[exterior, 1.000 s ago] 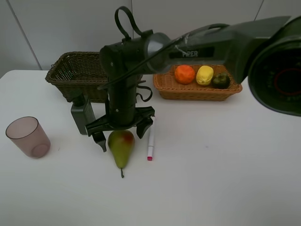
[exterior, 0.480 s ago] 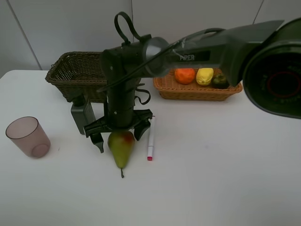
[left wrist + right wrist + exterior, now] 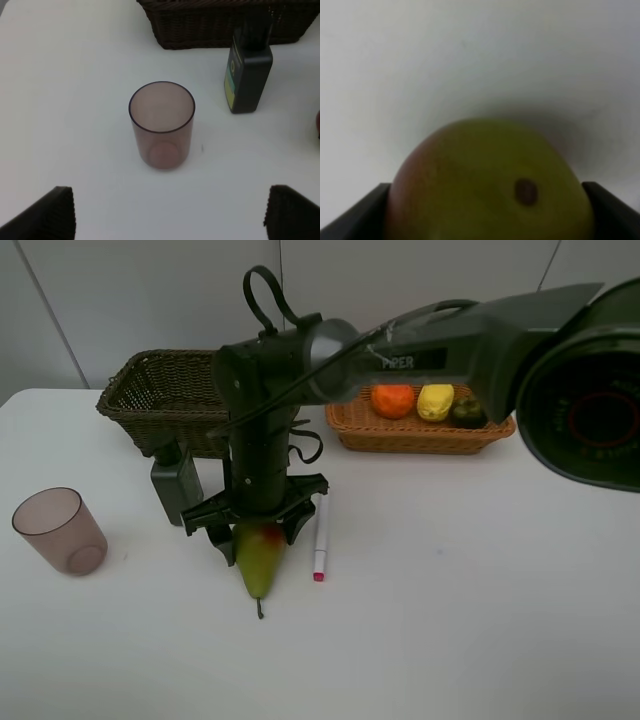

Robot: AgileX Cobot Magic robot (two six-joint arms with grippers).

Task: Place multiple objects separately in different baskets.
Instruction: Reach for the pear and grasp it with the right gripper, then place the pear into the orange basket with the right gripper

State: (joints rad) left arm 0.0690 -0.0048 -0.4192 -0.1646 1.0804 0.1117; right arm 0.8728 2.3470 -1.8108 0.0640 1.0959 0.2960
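Note:
The green-red pear (image 3: 258,558) lies on the white table, stem toward the front. My right gripper (image 3: 258,538) comes straight down over its fat end, and its fingers press both sides of the pear (image 3: 490,185). A white-pink marker (image 3: 320,540) lies just right of it. The mauve cup (image 3: 60,530) stands at the far left; my left gripper (image 3: 170,220) hovers open in front of the cup (image 3: 161,125), apart from it. The dark green bottle (image 3: 175,485) stands by the dark basket (image 3: 165,390). The tan basket (image 3: 420,435) holds the orange (image 3: 393,398), lemon (image 3: 435,400) and mangosteen (image 3: 468,412).
The right arm (image 3: 450,340) reaches across from the right, above the tan basket. In the left wrist view the bottle (image 3: 248,75) stands in front of the dark basket's wall (image 3: 200,25). The table's left edge runs near the cup.
My right gripper has come down over the pear and its fingers have drawn in from wide apart onto the pear's sides. The pear, marker, cup and bottle stay in place.

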